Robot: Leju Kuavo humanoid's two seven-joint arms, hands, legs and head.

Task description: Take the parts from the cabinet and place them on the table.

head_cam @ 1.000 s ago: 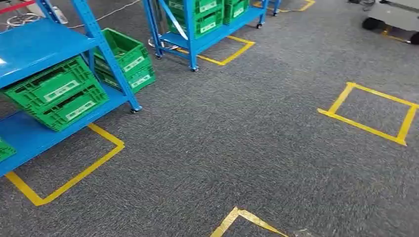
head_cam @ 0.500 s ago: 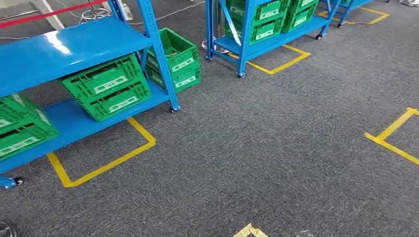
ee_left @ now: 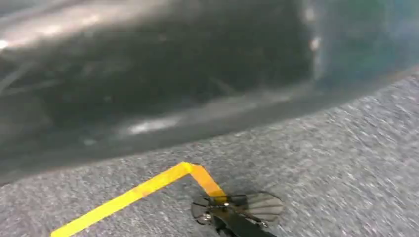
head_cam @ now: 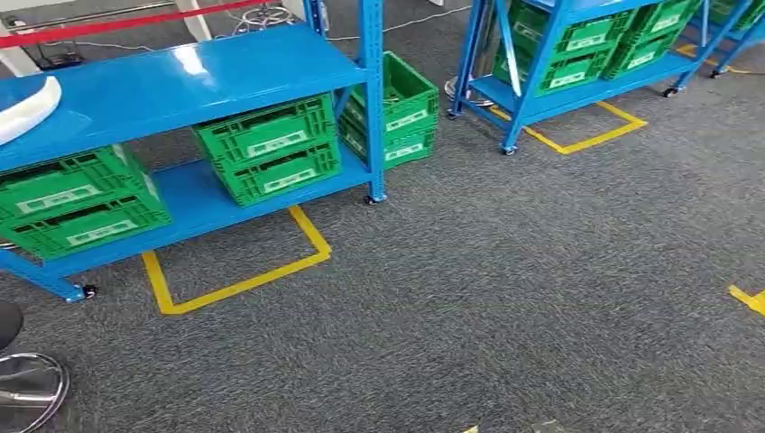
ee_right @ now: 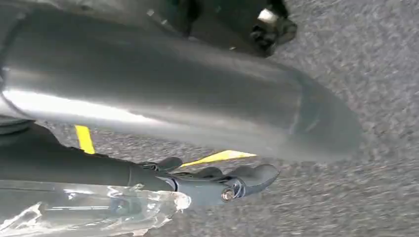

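Note:
In the head view a blue shelf rack (head_cam: 180, 77) stands at the left, with green crates (head_cam: 271, 149) on its lower level. A white curved object (head_cam: 25, 108) lies on its upper level at the far left. In the right wrist view my right hand (ee_right: 212, 181) hangs above the grey carpet. A crumpled clear plastic bag (ee_right: 94, 210) lies tight against the hand and is off the floor, so the hand holds it. What the bag contains cannot be made out.
A second blue rack (head_cam: 577, 54) with green crates stands at the back right. Another green crate (head_cam: 397, 108) sits on the floor between the racks. Yellow tape (head_cam: 235, 284) marks squares on the carpet. A stool base (head_cam: 27, 388) is at the lower left.
The whole picture has shifted right because the camera has turned left. The near rack now sits further into view, and the white object and the stool base have appeared.

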